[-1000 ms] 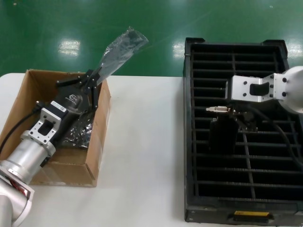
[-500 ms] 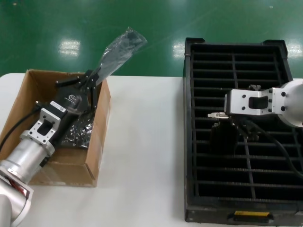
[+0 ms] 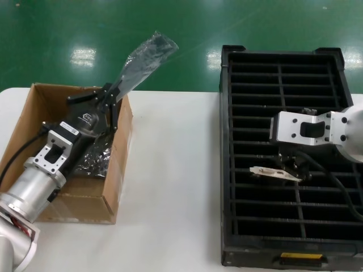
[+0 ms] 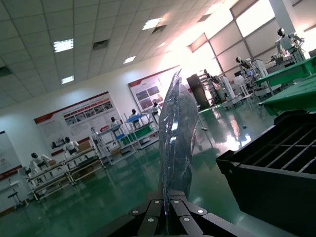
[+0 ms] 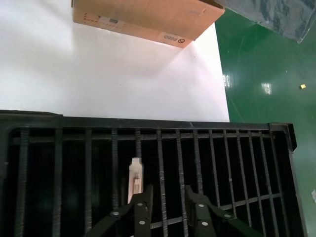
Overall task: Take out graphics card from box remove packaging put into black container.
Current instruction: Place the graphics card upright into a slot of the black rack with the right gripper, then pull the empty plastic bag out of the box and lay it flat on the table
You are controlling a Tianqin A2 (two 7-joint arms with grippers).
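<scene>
My left gripper (image 3: 108, 94) is raised over the far right corner of the brown cardboard box (image 3: 121, 170) and is shut on the packaging (image 3: 144, 56), a crinkled translucent bag sticking up and away. The left wrist view shows the packaging (image 4: 177, 133) rising from the closed left gripper (image 4: 168, 203). My right gripper (image 3: 292, 165) hangs low over the black container (image 3: 225, 170), fingers apart. The graphics card (image 3: 276, 173) lies tilted in a slot, its silver bracket showing. In the right wrist view the graphics card's bracket (image 5: 135, 178) sits just outside one finger of the right gripper (image 5: 168, 191).
The box and the container stand on a white table (image 3: 170, 181), with green floor beyond. More crinkled dark plastic (image 3: 92, 161) lies inside the box under my left arm. A yellow label (image 3: 299, 258) marks the container's near end. The right wrist view also shows the box (image 5: 143, 17).
The right gripper moved toward the container's near end. The card's bracket went from level and higher up to tilted down in a slot. The left arm and bag held still.
</scene>
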